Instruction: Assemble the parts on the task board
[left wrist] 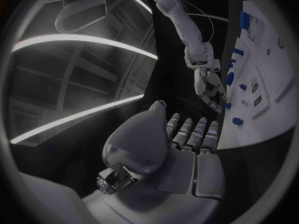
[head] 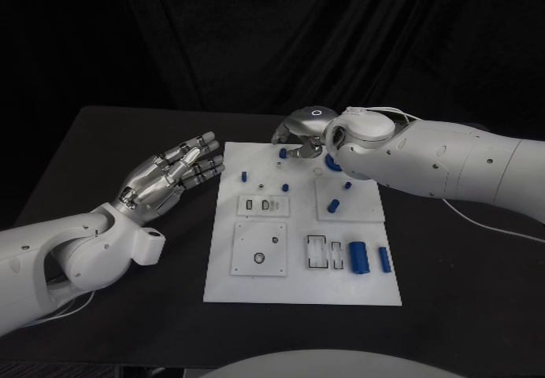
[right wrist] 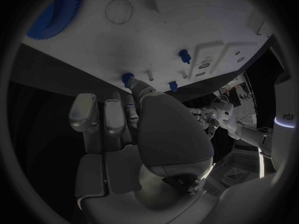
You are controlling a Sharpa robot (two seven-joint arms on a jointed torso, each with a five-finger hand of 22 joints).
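1. Two blue cylinders (head: 369,257) lie at the near right of the task board (head: 300,283).
2. My left hand (head: 172,175) hovers beside the board, fingers spread, holding nothing.
3. My right hand (head: 305,135) reaches over the board's far edge by a blue peg (right wrist: 127,77); I cannot tell whether it grips anything.

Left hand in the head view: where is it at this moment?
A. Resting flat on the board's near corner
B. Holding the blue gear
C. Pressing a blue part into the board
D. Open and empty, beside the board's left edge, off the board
D: the left hand has its fingers spread with nothing in them, over the black table just left of the task board.
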